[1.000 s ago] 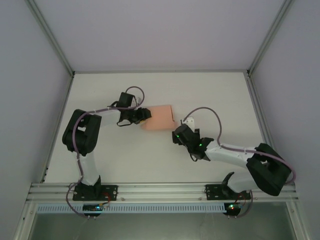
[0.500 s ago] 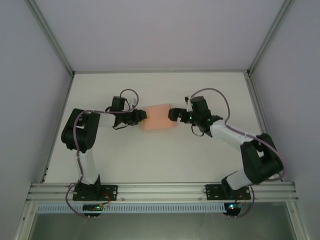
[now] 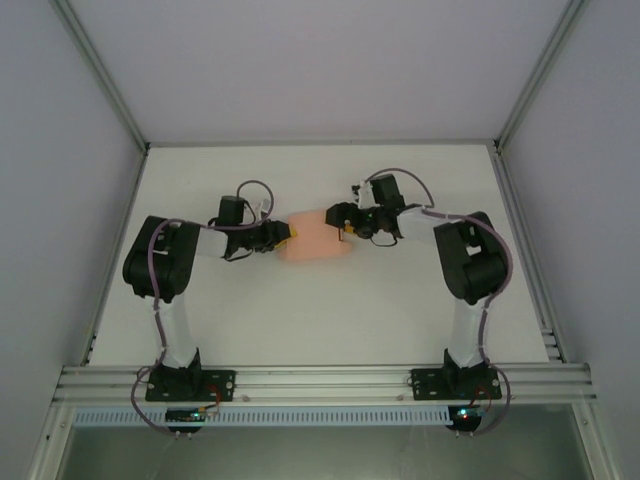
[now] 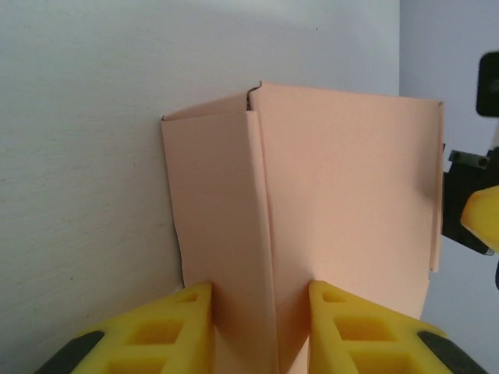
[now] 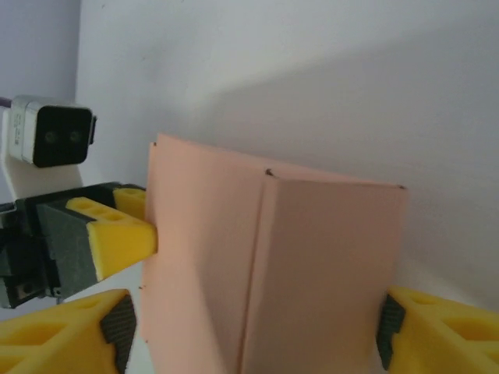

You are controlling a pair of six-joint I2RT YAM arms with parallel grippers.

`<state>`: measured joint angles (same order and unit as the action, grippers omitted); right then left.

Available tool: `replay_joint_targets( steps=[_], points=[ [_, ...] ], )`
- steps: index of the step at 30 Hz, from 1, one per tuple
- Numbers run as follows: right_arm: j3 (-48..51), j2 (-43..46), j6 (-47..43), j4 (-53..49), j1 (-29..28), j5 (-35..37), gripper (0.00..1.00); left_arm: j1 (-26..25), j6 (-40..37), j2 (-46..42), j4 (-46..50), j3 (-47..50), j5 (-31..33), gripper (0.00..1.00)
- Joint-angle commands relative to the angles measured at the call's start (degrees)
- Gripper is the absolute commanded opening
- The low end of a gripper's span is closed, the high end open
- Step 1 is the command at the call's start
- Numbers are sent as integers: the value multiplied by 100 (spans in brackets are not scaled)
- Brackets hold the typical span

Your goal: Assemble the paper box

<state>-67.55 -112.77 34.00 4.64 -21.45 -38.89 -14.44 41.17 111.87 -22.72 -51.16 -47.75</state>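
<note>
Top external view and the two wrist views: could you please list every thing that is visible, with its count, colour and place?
paper box: one, salmon-pink, partly folded, mid-table between the two pincers
table: one, white, under the box and the arms
frame rail: one, silver metal, along the near table edge where the arm bases are bolted
walls: pale grey, around the far and side edges of the table
left arm: one, black and white with a purplish cable, reaching from the near left
right arm: one, same colours, reaching from the near right
left pincer: one, yellow fingers, clamped on the box's left end
right pincer: one, yellow fingers, either side of the box's right end
</note>
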Motion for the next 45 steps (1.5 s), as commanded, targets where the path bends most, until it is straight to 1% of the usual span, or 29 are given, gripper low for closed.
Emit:
replay_joint_targets(
  steps=[1, 2, 6, 9, 11, 12, 15, 16, 17, 18, 20, 21, 23, 25, 26, 27, 28, 29, 30, 32, 34, 38, 41, 44, 45],
  points=[
    [-340, -331, 273, 261, -106, -876, 71, 46, -173, 335, 584, 230, 191, 30],
    [-362, -383, 366, 376, -126, -971, 68, 46, -148, 344, 506, 244, 143, 32],
    [-304, -408, 696, 959, -205, -1281, 53, 42, -19, 326, 292, 228, 48, 34],
    [-264, -343, 749, 1029, -255, -1279, 41, 16, 40, 261, 199, 172, -2, 39],
    [-226, -276, 770, 1029, -280, -1243, 39, -22, 10, 189, 227, 113, -19, 42],
    [-191, -226, 790, 1054, -281, -1222, 39, -41, -24, 140, 257, 92, -18, 45],
    [14, 58, 835, 1052, -261, -1022, 39, -81, -195, -132, 360, 86, 60, 62],
    [120, 211, 829, 958, -227, -880, 39, -90, -316, -310, 433, 89, 140, 73],
    [179, 368, 773, 809, -204, -725, 39, -99, -460, -500, 545, 93, 252, 91],
    [237, 547, 709, 569, -165, -519, 39, -117, -640, -730, 652, 99, 380, 100],
    [308, 978, 507, -136, -114, 134, 37, -279, -1170, -1355, 934, 131, 829, 100],
    [302, 1189, 407, -546, -94, 475, 35, -448, -1539, -1722, 1106, 154, 1182, 100],
    [195, 1589, 140, -1558, -57, 1155, 35, -1081, -2525, -2510, 1552, 196, 2584, 100],
    [75, 1950, -14, -2483, -13, 1733, 35, -1878, -3618, -3139, 1563, 378, 4150, 100],
    [52, 2111, 23, -2782, 17, 1917, 35, -2201, -4038, -3363, 1343, 535, 4730, 100],
    [42, 2263, 114, -3017, 67, 2033, 35, -2446, -4436, -3547, 1077, 709, 5044, 100],
    [25, 2426, 229, -3284, 153, 2064, 35, -2668, -4840, -3741, 833, 891, 5177, 100],
    [25, 2558, 274, -3456, 250, 1998, 37, -2828, -5166, -3893, 720, 1002, 5162, 100],
    [2, 2678, 519, -3643, 349, 1945, 38, -2976, -5437, -4024, 615, 1102, 5130, 100],
    [-25, 2905, 610, -4066, 519, 1733, 38, -3241, -5841, -4173, 423, 1235, 5110, 100],
    [-28, 3143, 817, -4236, 565, 1587, 38, -3448, -6159, -4137, 444, 1194, 5111, 100],
    [-28, 3438, 1546, -4226, 615, 1219, 38, -3921, -6736, -3718, 277, 1001, 5616, 100],
    [-25, 3549, 2006, -4285, 642, 1103, 37, -4035, -6919, -3467, -144, 989, 5579, 100],
    [116, 3595, 2617, -3978, 648, 905, 35, -4033, -7052, -3243, -459, 935, 5586, 100],
    [161, 3604, 2664, -3945, 641, 774, 33, -4040, -7108, -3163, -483, 904, 5592, 100]
  ],
)
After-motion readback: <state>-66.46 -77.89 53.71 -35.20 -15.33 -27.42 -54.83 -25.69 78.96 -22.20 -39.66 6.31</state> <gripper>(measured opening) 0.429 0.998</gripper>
